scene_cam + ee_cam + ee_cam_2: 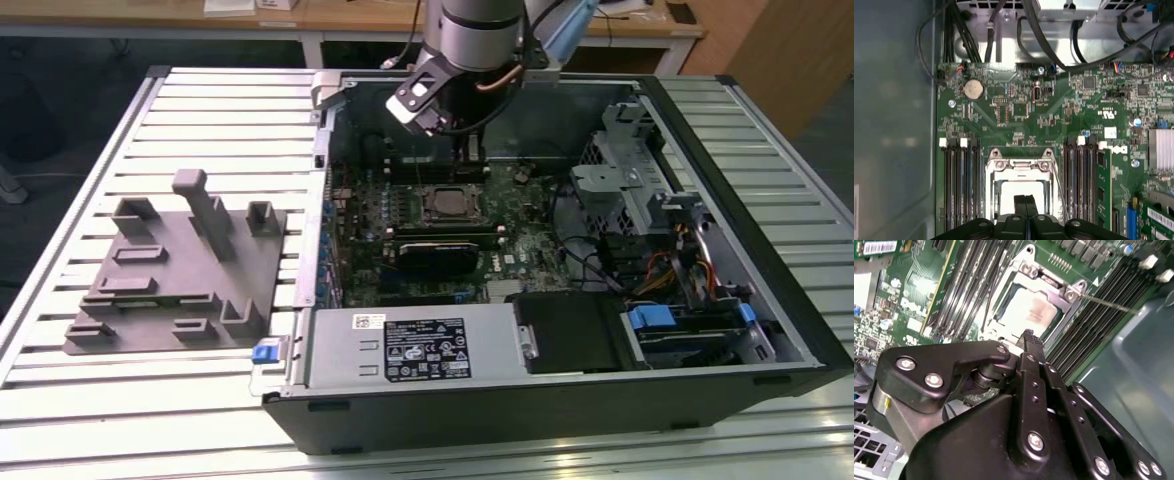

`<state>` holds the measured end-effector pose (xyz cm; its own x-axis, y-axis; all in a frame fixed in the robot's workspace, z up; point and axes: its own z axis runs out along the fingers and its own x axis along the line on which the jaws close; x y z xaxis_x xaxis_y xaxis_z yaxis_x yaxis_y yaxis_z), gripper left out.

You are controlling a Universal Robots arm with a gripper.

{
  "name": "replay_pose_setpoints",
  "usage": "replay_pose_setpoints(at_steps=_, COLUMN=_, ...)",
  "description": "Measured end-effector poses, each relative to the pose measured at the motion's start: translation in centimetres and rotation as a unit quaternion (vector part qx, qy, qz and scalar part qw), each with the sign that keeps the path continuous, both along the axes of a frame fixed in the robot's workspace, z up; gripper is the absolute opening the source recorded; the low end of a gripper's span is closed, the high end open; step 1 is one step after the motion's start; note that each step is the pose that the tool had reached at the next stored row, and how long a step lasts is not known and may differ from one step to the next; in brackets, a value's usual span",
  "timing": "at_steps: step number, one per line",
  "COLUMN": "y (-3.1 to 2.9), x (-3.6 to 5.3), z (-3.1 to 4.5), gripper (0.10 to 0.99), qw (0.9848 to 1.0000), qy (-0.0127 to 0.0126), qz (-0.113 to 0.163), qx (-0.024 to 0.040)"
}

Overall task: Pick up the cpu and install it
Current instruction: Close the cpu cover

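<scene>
The cpu (1021,189) lies flat inside the metal socket frame (1021,165) on the green motherboard (1054,120), its silvery-white top showing. In the second wrist view the cpu (1030,310) sits under the frame's open window, beside a thin lever (1109,304). My gripper (1024,201) hovers just above the cpu, its two black fingers pressed together and holding nothing. In the exterior view the gripper (470,155) hangs inside the open computer case, a little behind the socket (447,203).
The case (534,400) lies open on a slatted metal table (227,110). A grey fixture block (180,265) stands at the exterior view's left. Memory slots (959,180) flank the socket. Cables (1054,45), drive cages (641,170) and a power supply (427,345) crowd the case.
</scene>
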<state>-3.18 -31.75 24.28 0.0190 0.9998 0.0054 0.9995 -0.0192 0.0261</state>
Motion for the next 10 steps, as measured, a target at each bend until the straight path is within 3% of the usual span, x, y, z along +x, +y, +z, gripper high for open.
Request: replay_pose_setpoints(at_steps=10, y=0.00, x=-1.62, z=-0.03, gripper=0.106, qw=1.0000, qy=-0.0005, qz=0.000, qx=0.0000)
